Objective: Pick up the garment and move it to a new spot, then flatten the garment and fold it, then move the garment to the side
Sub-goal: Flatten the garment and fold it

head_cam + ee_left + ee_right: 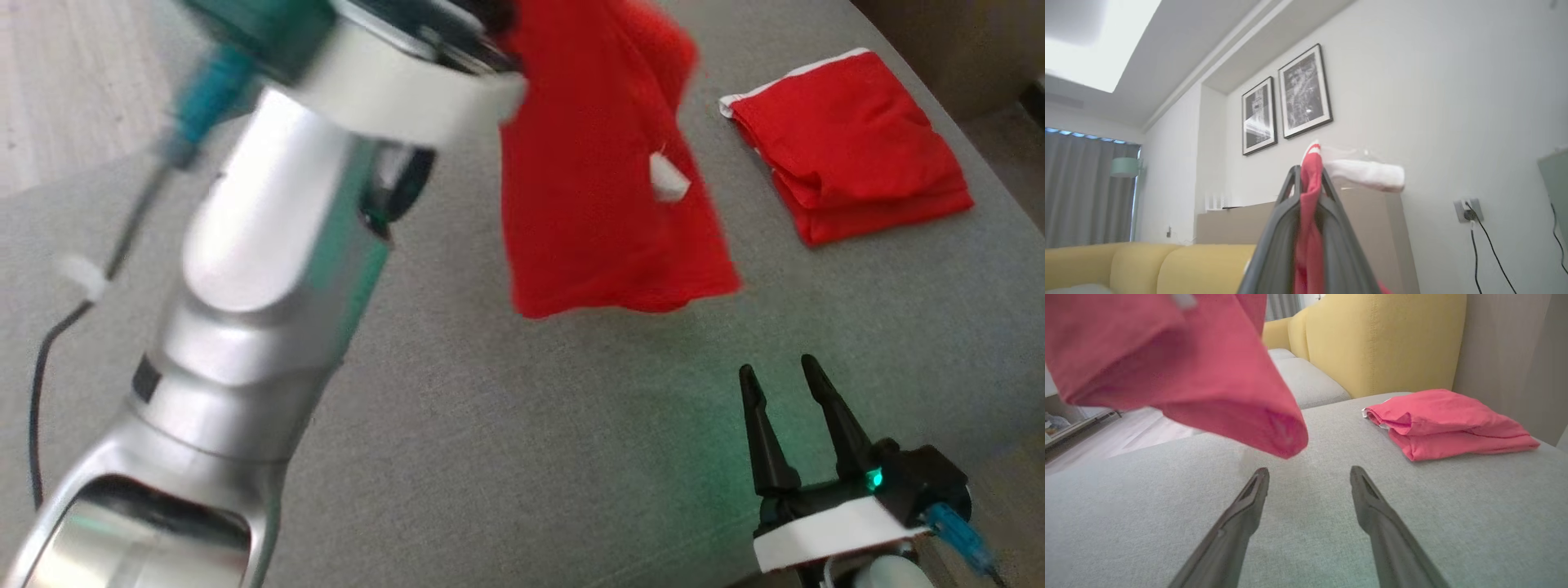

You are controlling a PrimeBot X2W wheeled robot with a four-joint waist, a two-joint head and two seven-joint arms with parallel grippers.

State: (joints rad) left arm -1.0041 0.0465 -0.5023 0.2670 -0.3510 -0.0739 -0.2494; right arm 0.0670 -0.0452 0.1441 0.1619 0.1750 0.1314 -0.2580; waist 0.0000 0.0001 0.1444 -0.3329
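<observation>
Left claw (1309, 173) clamped on red garment (600, 163): cloth bunched between its fingers, rest hanging below it, off the cushion (490, 425). Right claw (780, 376) fingers apart, empty, low over cushion. Garment sits up-left of it, folded red one (849, 143) ahead-right.

Two framed black-and-white prints (1304, 92) are hanging at upper centre of the left wrist view, a yellow sofa (1167, 267) sitting lower left, a black cable (1493, 261) trailing from a wall socket (1468, 209) at right. A folded red garment (849, 147) is lying on grey upholstery (531, 449), upper right of the head view.
</observation>
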